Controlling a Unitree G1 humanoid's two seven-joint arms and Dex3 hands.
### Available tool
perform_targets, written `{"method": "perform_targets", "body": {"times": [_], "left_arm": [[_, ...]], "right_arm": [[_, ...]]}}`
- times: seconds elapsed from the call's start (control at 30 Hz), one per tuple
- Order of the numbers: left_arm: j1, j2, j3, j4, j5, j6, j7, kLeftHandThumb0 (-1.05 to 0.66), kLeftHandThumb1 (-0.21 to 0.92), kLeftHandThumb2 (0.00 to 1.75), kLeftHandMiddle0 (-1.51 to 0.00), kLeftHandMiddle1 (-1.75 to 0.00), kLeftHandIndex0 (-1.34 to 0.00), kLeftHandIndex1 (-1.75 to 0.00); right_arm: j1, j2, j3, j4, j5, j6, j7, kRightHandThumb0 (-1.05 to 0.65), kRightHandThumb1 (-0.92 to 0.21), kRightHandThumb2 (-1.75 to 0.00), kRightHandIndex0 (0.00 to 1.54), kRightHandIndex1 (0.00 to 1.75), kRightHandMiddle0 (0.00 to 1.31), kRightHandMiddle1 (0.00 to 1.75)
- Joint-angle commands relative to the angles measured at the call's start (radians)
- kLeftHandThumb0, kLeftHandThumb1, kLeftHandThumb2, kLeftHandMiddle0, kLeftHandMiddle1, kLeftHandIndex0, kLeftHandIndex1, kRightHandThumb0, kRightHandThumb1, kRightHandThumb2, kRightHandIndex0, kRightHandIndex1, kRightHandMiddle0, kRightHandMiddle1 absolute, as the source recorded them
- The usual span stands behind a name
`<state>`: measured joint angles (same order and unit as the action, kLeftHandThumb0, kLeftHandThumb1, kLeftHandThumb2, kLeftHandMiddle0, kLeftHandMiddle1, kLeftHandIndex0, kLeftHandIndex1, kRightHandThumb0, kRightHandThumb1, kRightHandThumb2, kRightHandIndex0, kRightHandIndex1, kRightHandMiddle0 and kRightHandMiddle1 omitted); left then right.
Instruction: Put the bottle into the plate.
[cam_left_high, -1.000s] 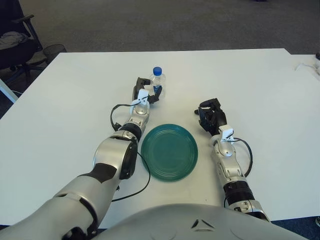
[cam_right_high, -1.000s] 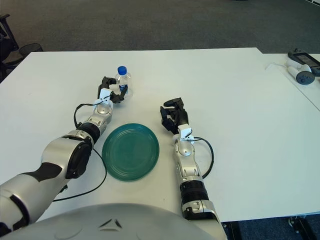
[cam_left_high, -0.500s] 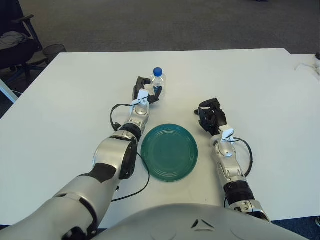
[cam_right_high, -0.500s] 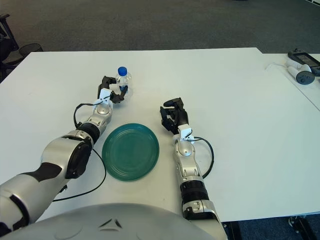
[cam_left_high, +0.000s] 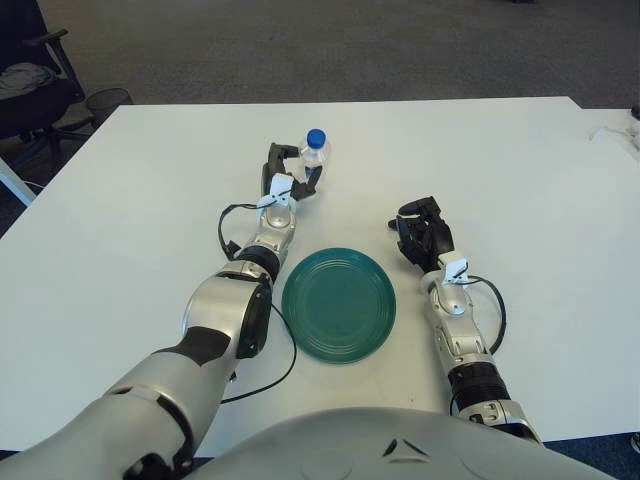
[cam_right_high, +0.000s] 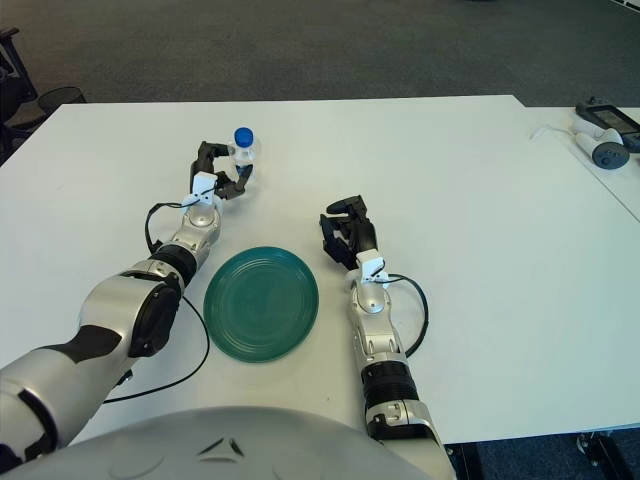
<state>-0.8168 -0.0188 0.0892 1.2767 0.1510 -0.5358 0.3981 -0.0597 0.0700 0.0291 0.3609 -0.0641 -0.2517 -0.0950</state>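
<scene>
Worktop (cam_left_high: 520, 300): large, white, carrying all items noted below.

Plate (cam_left_high: 339, 305): teal, round, shallow, lying flat near the front of the worktop between the two forearms. Nothing lies in it.

Left hand (cam_left_high: 287, 178): extended well beyond the far rim of the plate. Its fingers (cam_left_high: 314, 178) are clamped around the lower body of the bottle, one dark digit visible at either side.

Right hand (cam_left_high: 420, 231): idle, showing to the right of the plate, fingers curled together and holding nothing.

Bottle (cam_left_high: 315, 152): small, clear, blue cap, upright in the left hand, far side of the plate and well apart from it.

Handling, assessed: the bottle appears to be thin clear plastic, so probably light, smooth-walled and liable to dent or slip under a hard squeeze. Whether it holds liquid cannot be told. The low-to-middle hold on the body, as now taken, looks sound; the cap and neck would offer poorer purchase. Being tall on a narrow base, it could topple on the plate's ribbed surface if released off vertical.

Change from one second ago: bottle and left hand show higher and slightly further away in both views, consistent with the bottle having been raised off the worktop. Plate and right hand are unchanged.
</scene>
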Motion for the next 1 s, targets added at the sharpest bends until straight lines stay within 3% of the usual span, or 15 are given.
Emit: {"method": "perform_targets", "body": {"times": [0.0,0.27,0.5,0.8,0.97], "left_arm": [[-0.015,0.008,0.012,-0.034,-0.025,-0.056,-0.036,-0.30,0.54,0.86,-1.15,-1.75,-0.82,-1.75],[0.014,0.012,0.026,-0.156,-0.095,-0.133,-0.176,-0.22,0.48,0.99,-1.15,-1.75,-0.83,-1.75],[0.122,0.018,0.006,-0.375,-0.138,-0.139,-0.305,-0.16,0.43,1.07,-1.15,-1.75,-0.86,-1.75],[0.253,0.040,-0.048,-0.662,-0.157,-0.059,-0.452,-0.13,0.43,1.10,-1.15,-1.75,-0.86,-1.75],[0.382,0.072,-0.095,-0.914,-0.186,0.048,-0.559,-0.14,0.42,1.09,-1.16,-1.75,-0.86,-1.75]], "right_arm": [[0.087,-0.003,0.001,0.112,-0.003,0.093,0.002,-0.35,-0.92,-0.51,0.42,1.19,0.19,1.75],[0.080,-0.006,0.001,0.120,-0.004,0.102,0.004,-0.35,-0.92,-0.51,0.41,1.17,0.19,1.75],[0.077,-0.002,-0.001,0.132,0.002,0.091,0.007,-0.35,-0.92,-0.51,0.41,1.15,0.20,1.75],[0.079,0.007,-0.003,0.139,0.015,0.064,0.020,-0.35,-0.92,-0.51,0.41,1.14,0.20,1.75],[0.081,0.009,0.002,0.140,0.009,0.065,0.020,-0.35,-0.92,-0.51,0.41,1.16,0.19,1.75]]}}
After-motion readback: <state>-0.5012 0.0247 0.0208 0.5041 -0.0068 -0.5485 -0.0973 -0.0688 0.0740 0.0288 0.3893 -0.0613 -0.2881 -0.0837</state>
